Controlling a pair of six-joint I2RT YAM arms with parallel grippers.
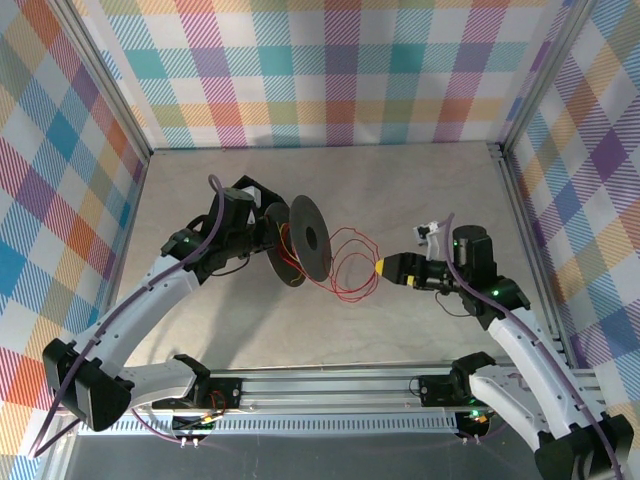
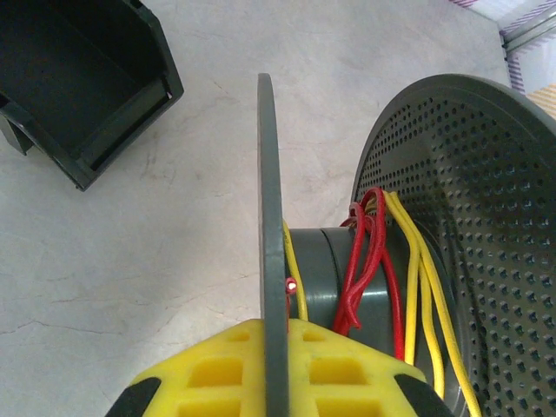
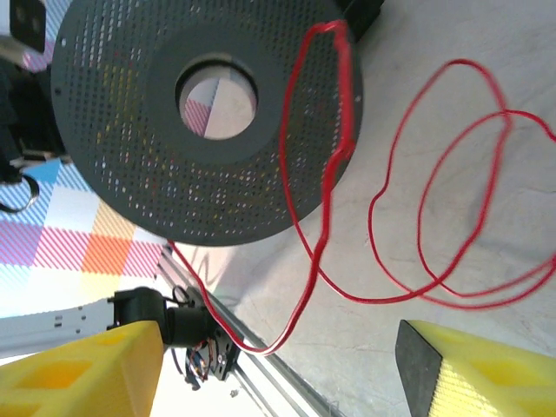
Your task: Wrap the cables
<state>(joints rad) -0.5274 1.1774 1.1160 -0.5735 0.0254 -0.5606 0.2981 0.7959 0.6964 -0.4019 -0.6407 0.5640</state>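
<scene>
Cables [image 3: 323, 226]: hair-fine, light, springy; best pinched at 3 o'clock of spool [image 1: 310, 237].
Left hand [image 2: 276, 347]: clamped on spool flange.
Right hand [image 3: 278, 347]: apart, empty.

The spool [image 1: 310, 237] is dark grey; its flanges carry a perforated dot pattern. The cables [image 2: 369, 252] are red and yellow on the hub; the loose loops at 3 o'clock of the spool are red. The right gripper [image 3: 280, 339] has yellow fingers edged black. The walls [image 1: 330, 70] are pastel plaid; the table [image 1: 420, 190] is pale beige.

Pale tabletop [image 1: 400, 190] w/ red cable loops [image 3: 372, 213], black bin [image 2: 130, 130].
</scene>
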